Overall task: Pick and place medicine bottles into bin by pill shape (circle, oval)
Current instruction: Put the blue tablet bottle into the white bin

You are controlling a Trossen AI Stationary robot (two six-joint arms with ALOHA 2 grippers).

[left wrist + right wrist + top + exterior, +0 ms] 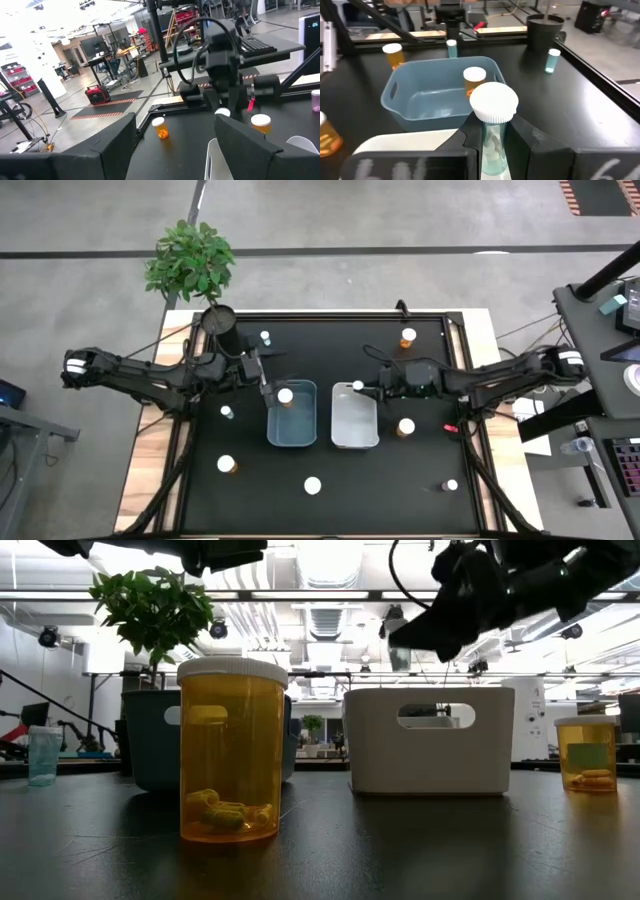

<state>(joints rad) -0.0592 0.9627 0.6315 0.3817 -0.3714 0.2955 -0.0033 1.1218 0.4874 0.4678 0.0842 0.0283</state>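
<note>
Blue bin (292,420) and white bin (354,422) sit side by side at the middle of the black table (330,500), and most of the sorting looks undone. Only one orange bottle (286,395) stands inside the blue bin, at its far end; the right wrist view shows it upright on the bin floor. The white bin looks empty in the overhead view, though its inside is not fully shown.

The right gripper (366,388) hovers over the far rim of the white bin, its fingers clenched on a small teal bottle (493,132) with a white ribbed cap, white pills showing through its body. It hangs above the white bin, but I judge this bottle to be held there for the left gripper to take. The left gripper (268,386) hangs just beside the blue bin's far edge with its fingers spread and nothing between them.

Still loose on the table: an orange bottle (408,337) at the far right, another (406,427) just right of the white bin, one (227,465) at the near left, a white-capped bottle (313,485) near the front, a small one (451,485) at the near right, and two tiny teal ones (265,338) and (227,412) on the left. So roughly one is sorted, one is in hand, and seven wait. Pill shape cannot be read for most of them
</note>
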